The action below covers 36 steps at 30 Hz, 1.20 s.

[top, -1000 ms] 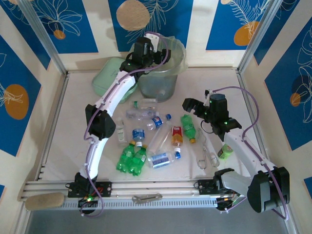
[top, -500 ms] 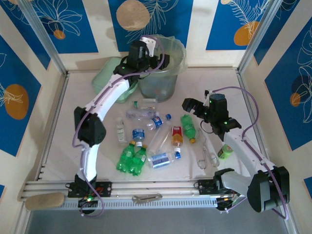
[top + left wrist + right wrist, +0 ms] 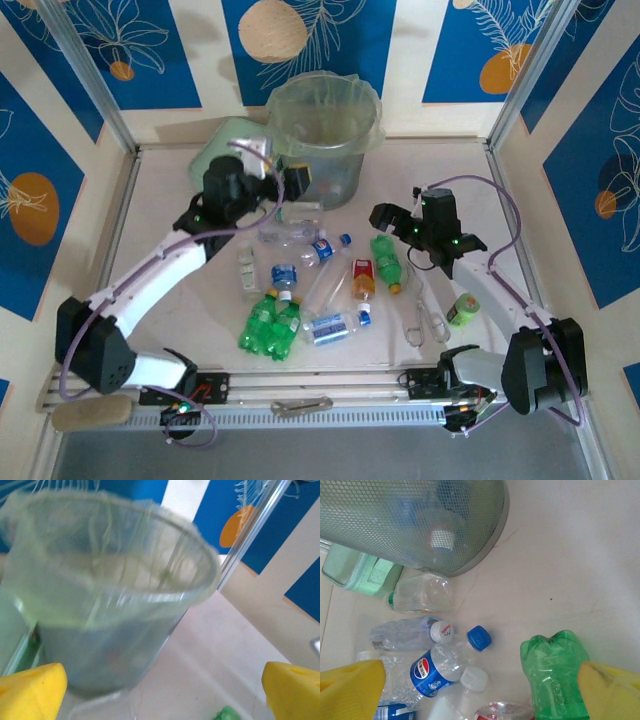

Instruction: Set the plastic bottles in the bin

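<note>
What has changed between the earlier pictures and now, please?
The left pincer pulled back from over the bin toward the near left. It now stands open just in front of the bin's wall. The right pincer, open, barely moved by the green bottle. The loose bottles lie as before.

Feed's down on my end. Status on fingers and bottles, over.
Left gripper open, empty, beside bin. Right gripper open over green bottle. Plastic bottles scattered on table; tongs nearby.
</note>
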Tool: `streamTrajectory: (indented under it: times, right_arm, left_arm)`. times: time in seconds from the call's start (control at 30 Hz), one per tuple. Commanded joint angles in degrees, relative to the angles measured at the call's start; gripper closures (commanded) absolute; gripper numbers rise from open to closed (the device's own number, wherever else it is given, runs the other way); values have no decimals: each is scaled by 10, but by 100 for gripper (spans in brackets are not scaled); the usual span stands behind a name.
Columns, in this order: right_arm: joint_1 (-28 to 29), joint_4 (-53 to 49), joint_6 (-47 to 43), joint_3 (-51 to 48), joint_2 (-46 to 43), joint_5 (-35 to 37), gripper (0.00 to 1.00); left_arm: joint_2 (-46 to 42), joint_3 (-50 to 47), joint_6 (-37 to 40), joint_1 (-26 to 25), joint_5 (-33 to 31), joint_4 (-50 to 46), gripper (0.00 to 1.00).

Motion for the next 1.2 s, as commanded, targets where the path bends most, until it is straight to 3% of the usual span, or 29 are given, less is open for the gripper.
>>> streamTrajectory:
  times: [0.0,0.13,0.33,0.53,0.77,1.17]
  right_arm:
    - [4,-35,-5,24,6,-7,1]
    - [4,-70,-18,30,12,12,1]
    - [4,-146,-44,42,32,34,1]
    - [6,-207,-89,62,76,45,2]
    - [24,-205,-114,76,129,65,9]
    - [69,-224,-150,141,251,142,20]
  left_arm:
    - [-49,-108,-68,-4,-42,50,0]
    - [-94,-205,-129,-4,-65,43,0]
    - [-103,-252,-178,-4,-85,23,0]
    - [-39,-238,-207,-5,-62,60,0]
    - [28,-205,-222,-11,-26,113,0]
    - [1,-222,-203,-13,-39,69,0]
